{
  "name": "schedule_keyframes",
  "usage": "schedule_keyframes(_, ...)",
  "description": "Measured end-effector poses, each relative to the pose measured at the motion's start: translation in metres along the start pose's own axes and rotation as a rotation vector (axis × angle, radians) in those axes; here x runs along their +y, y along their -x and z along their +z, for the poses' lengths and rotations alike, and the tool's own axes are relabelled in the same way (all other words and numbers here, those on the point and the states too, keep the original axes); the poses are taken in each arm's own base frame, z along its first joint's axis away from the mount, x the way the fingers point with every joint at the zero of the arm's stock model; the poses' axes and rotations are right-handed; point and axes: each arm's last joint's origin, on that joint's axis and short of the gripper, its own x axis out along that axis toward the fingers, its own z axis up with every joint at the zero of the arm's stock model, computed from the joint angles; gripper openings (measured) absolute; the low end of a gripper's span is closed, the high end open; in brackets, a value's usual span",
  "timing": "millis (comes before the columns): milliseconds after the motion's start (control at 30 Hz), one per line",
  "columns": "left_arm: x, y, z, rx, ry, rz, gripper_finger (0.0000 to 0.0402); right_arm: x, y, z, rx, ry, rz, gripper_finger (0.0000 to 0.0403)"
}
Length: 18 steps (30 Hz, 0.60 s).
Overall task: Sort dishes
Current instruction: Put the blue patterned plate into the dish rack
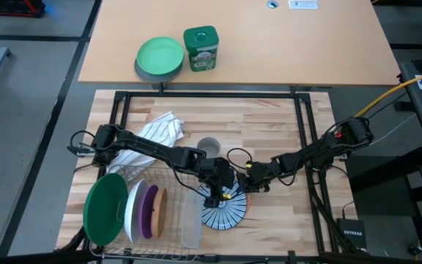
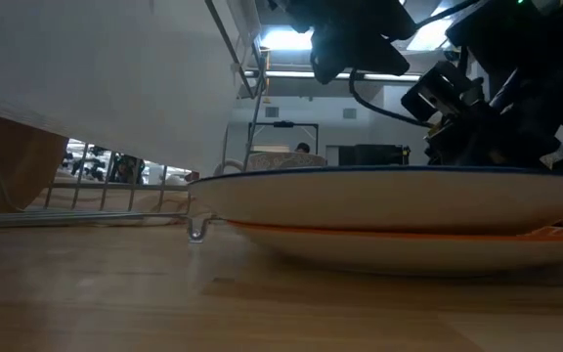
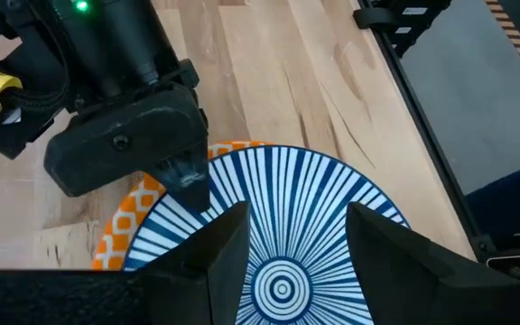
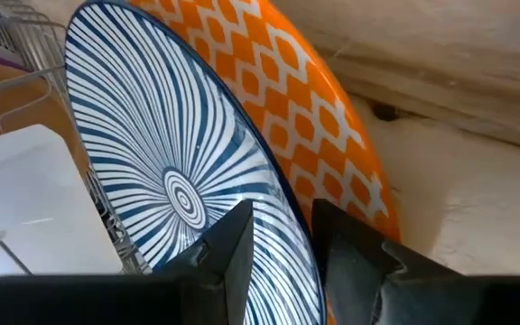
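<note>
The blue-and-white striped plate (image 1: pixel 223 214) (image 3: pixel 287 217) (image 4: pixel 170 162) lies on the orange patterned plate (image 3: pixel 125 217) (image 4: pixel 305 99) (image 2: pixel 389 244) near the table's front edge. My right gripper (image 1: pixel 240 192) (image 4: pixel 283 248) is at the striped plate's far rim. My left gripper (image 1: pixel 212 196) (image 3: pixel 296 244) hovers open over that plate, fingers pointing down on either side of its centre. The dark green plate (image 1: pixel 105 209), white plate (image 1: pixel 134 209), purple plate (image 1: pixel 149 210) and brown plate (image 1: pixel 161 209) stand on edge in the wire rack (image 1: pixel 168 180). My right gripper is part open around the striped plate's rim (image 4: pixel 287 212) on its far side, one finger over the striped face and one (image 4: pixel 350 253) on the side of the orange plate. It comes in slanting from the table's right. The plate rests about level on the orange plate.
A striped cloth (image 1: pixel 156 136) and a small grey mug (image 1: pixel 208 147) lie behind the rack. A white tray (image 1: pixel 190 220) sits at the rack's right end. On the far table stand a light green plate on a grey bowl (image 1: pixel 160 57) and a green tin (image 1: pixel 201 48).
</note>
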Motion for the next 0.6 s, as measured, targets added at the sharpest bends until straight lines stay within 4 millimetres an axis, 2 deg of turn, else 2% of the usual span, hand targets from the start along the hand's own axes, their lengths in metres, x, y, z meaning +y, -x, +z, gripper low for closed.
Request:
schedule_keyframes(233, -0.014, -0.002, -0.001, 0.004, -0.1, -0.056, 0.0172, -0.002, 0.0, -0.001, 0.038, -0.062, -0.032, 0.012)
schedule_keyframes(600, -0.013, -0.002, -0.002, 0.014, -0.092, -0.056, 0.0172, -0.002, 0.001, -0.006, 0.201, -0.127, -0.068, 0.012)
